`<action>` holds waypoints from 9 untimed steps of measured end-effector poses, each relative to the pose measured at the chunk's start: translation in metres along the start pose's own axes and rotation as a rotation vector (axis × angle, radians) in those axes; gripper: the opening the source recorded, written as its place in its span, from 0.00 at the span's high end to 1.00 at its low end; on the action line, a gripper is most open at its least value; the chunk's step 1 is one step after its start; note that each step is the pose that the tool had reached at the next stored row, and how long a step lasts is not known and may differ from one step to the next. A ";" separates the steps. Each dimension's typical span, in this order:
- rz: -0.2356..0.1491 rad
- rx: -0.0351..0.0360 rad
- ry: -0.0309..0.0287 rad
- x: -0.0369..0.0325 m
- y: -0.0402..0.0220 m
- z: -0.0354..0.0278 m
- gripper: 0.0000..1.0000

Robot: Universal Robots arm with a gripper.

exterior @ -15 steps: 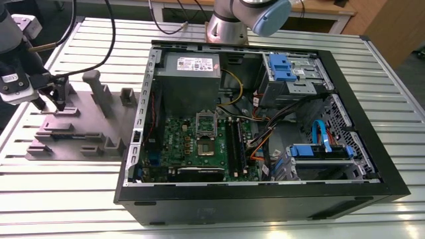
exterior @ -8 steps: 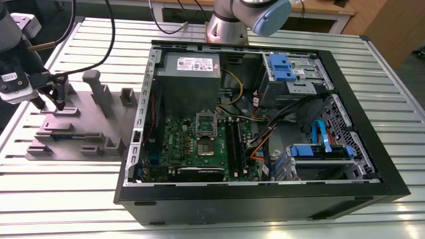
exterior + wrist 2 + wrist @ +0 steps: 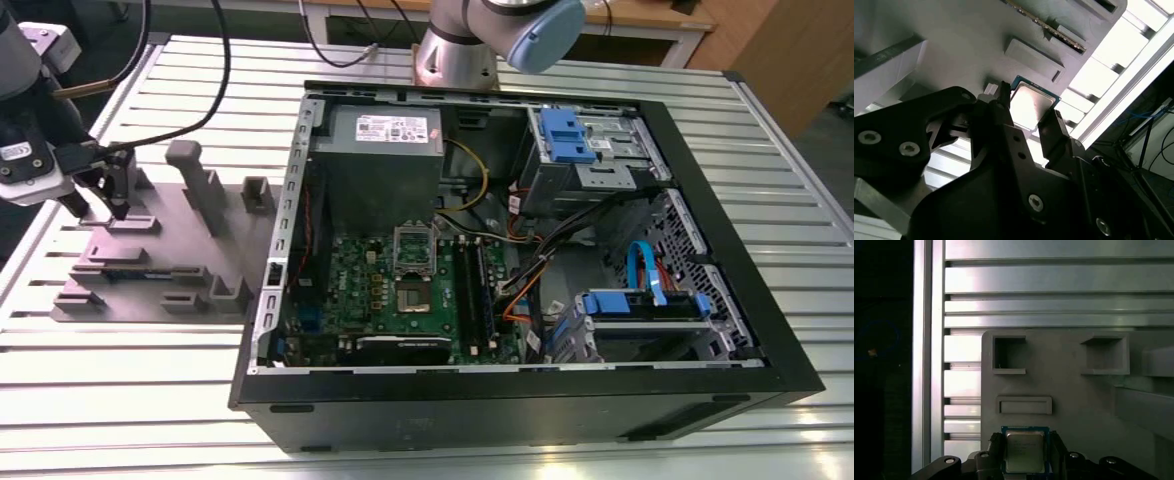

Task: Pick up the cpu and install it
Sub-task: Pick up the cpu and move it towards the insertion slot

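Observation:
My gripper (image 3: 100, 212) hangs over the grey parts holder (image 3: 160, 270) at the exterior view's left, outside the computer case (image 3: 534, 390). In both wrist views the cpu (image 3: 1025, 455) (image 3: 1026, 110), a small square chip with a silvery top and thin teal rim, sits between the two dark fingers (image 3: 995, 447). The fingers press against its two opposite edges just above the holder's surface (image 3: 1079, 410). On the green motherboard the socket (image 3: 414, 293) lies bare, with its metal frame (image 3: 414, 243) hinged up.
The holder carries upright posts (image 3: 200, 185) and recessed pockets (image 3: 1009, 355). Inside the case are a grey power supply (image 3: 380, 135), blue drive brackets (image 3: 567, 135), memory slots (image 3: 467, 285) and loose cables (image 3: 534, 270). The table is slatted aluminium (image 3: 134, 380).

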State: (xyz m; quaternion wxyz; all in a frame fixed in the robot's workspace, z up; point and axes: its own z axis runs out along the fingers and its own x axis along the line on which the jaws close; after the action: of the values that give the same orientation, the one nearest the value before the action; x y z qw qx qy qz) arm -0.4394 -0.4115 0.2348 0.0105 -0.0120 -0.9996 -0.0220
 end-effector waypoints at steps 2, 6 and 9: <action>0.000 0.0000 0.0000 0.0001 0.0002 -0.0034 0.53; 0.000 0.0000 0.0000 0.0002 0.0003 -0.0074 0.53; 0.000 0.0000 0.0000 0.0002 0.0005 -0.0103 0.53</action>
State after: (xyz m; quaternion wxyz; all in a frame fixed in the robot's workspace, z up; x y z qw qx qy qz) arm -0.4394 -0.4115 0.2451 0.0105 -0.0120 -0.9996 -0.0220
